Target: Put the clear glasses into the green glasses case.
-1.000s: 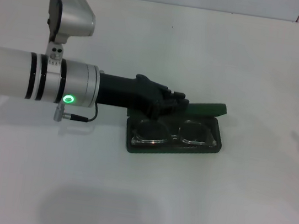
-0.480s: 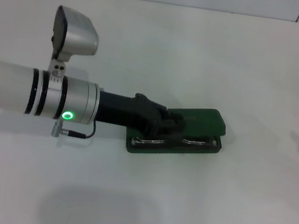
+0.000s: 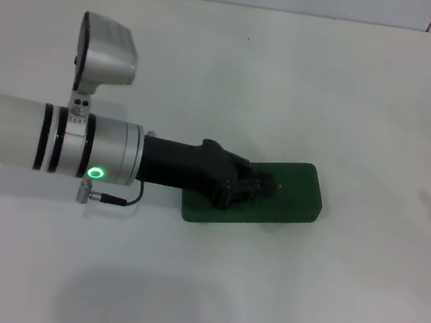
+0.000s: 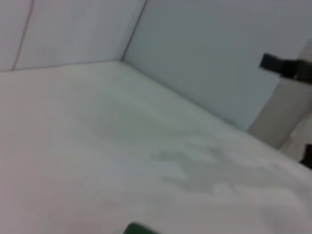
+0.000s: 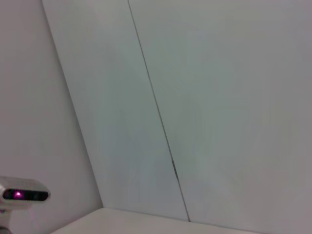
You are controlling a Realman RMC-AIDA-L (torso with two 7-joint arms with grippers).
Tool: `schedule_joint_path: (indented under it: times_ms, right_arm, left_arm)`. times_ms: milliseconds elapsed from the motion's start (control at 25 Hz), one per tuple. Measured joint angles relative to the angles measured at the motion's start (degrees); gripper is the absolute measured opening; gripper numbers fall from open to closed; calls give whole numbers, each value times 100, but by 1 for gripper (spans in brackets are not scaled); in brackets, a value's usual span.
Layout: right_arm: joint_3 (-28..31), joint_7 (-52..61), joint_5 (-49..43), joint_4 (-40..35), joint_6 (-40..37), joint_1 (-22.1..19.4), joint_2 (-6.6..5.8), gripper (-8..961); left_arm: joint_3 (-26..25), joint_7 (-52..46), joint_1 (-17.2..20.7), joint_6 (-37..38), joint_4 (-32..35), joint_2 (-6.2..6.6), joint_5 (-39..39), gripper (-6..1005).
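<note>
White surface is carrying the green case, which you are now seeing shut under the left pincer, glasses hidden inside; I cannot tell its grip, and the task looks nearly finished.

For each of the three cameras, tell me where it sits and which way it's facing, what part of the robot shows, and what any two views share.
Head view: up on the robot's head, looking down at the white table; the left arm reaches in, left gripper on the closed green glasses case.
Left wrist view: low over the table, facing the wall; part of the gripper shows at the right edge.
Right wrist view: faces a bare wall; the left arm's wrist camera shows at the lower left edge.
Shared: head and left wrist views both show the case, the latter only a green sliver.
</note>
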Motion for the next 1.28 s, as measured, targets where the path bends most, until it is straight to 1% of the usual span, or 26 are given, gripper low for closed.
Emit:
schedule_joint_path:
  times_ms: [120,320,440,520,600,640,720,880,960,1080,1200,1280]
  right_arm:
    - [0,0,-67,0,-25,-4,0,584]
    - [-107,-156,-268,-2,-139,-4,0,584]
    - [-515,-410,-298,14,-215,14,6,584]
    - [-953,-500,-293,20,-223,54,20,585]
    - [-1402,-525,-266,21,-219,113,26,585]
    - [-1566,-531,-257,21,-215,142,29,585]
    - [-1949,-547,-238,25,-209,226,53,584]
    - [-2882,-569,27,40,-119,352,87,610]
    - [-3418,-572,353,43,25,343,88,628]
    - [-4010,-609,873,43,197,312,89,694]
    - [-4373,-659,1241,38,300,312,88,761]
    - [-4566,-695,1389,47,363,332,87,805]
  left_arm:
    - [0,66,24,416,178,19,-61,166]
    - [-3,121,114,1352,705,40,-71,168]
    - [-42,124,339,1871,1103,53,-101,170]
    - [-68,233,568,2153,1332,60,-219,254]
    - [-76,565,916,2508,1534,76,-521,338]
    - [-76,632,990,2582,1556,90,-623,380]
    - [-77,651,1182,2735,1595,189,-864,441]
    - [-61,487,1346,2871,1555,427,-843,562]
    - [-55,488,1425,2934,1584,485,-824,652]
    - [-59,477,1527,2967,1645,555,-809,788]
    - [-81,476,1597,2974,1658,610,-800,829]
    - [-82,490,1618,2977,1659,616,-798,856]
